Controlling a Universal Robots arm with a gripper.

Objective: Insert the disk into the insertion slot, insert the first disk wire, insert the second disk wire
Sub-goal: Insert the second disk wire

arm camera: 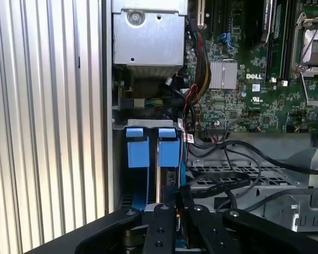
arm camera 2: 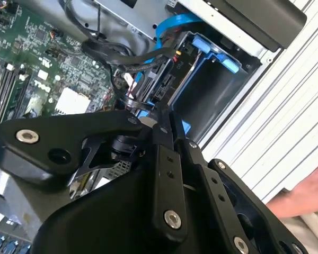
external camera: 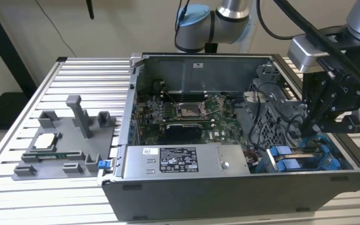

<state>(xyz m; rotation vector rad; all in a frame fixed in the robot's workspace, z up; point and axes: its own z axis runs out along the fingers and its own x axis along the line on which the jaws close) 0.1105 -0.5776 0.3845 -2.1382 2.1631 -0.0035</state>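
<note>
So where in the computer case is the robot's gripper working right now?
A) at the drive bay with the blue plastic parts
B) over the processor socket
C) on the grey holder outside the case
A: in the exterior view the gripper hangs just above the blue-framed insertion slot in the case's corner.

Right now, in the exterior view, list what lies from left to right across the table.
Grey fixture holding a chip → power supply → blue drive bay with the gripper above it.
</note>
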